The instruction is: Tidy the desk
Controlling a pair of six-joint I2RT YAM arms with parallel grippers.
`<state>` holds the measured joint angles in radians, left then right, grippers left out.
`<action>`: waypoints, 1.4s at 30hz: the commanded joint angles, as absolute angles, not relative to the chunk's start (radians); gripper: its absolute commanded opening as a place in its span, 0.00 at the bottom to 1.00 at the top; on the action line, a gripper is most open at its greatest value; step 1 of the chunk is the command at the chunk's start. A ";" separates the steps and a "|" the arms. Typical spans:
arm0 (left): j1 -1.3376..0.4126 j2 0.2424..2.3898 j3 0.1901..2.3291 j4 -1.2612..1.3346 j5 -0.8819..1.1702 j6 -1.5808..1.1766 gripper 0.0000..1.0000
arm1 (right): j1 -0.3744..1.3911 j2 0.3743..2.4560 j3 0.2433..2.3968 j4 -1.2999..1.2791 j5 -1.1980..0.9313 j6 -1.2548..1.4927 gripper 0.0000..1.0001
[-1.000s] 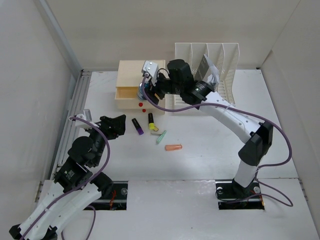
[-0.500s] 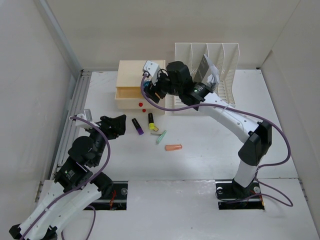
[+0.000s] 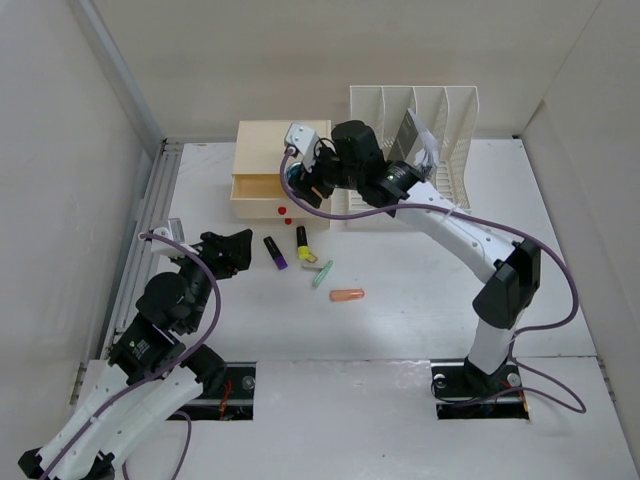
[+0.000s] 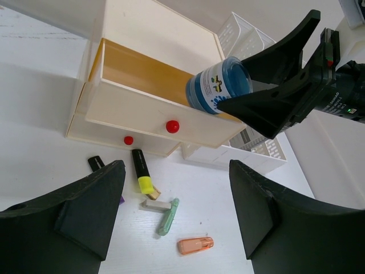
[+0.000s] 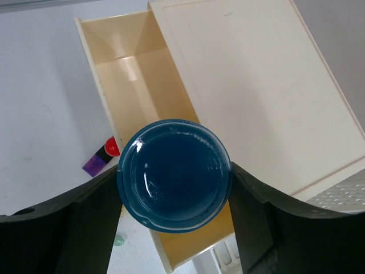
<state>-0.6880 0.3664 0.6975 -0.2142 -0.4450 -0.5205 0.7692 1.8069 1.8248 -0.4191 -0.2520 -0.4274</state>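
The top external camera is fixed above and behind both arm bases. It looks steeply down over the whole desk [image 3: 400, 330] toward the far wall and gives the widest, most distant view. The left wrist camera sits low over the desk and faces forward between the fingers of the left gripper [image 4: 177, 171], viewing the drawer box [image 4: 137, 108] from its front. The right wrist camera looks down at a slant, close above the open drawer [image 5: 131, 85]. All three views share the drawer box and the blue jar [image 4: 219, 85]. The top and left wrist views also share the yellow highlighter [image 4: 141, 171].
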 commanded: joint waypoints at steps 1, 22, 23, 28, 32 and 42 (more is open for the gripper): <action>-0.692 0.371 0.715 -0.169 -0.437 -0.503 0.70 | 0.776 1.798 1.864 -0.424 -0.302 -0.423 0.76; -0.692 0.390 0.715 -0.150 -0.428 -0.503 0.70 | 0.776 1.698 1.729 -0.377 -0.635 -0.475 0.00; -0.692 0.390 0.715 -0.150 -0.428 -0.503 0.70 | 0.776 1.715 1.729 -0.399 -0.685 -0.488 0.00; -0.692 0.390 0.715 -0.150 -0.428 -0.503 0.70 | 0.776 1.815 1.828 -0.569 -0.674 -0.531 0.00; -0.692 0.390 0.715 -0.150 -0.428 -0.503 0.70 | 0.776 1.865 1.861 -0.577 -0.539 -0.497 0.00; -0.692 0.390 0.715 -0.150 -0.428 -0.503 0.70 | 0.808 1.850 1.698 -0.209 0.049 -0.426 0.00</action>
<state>-0.6880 0.3851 0.6975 -0.2054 -0.4339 -0.5201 0.7982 1.8938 1.7382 -0.4450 -0.2424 -0.4320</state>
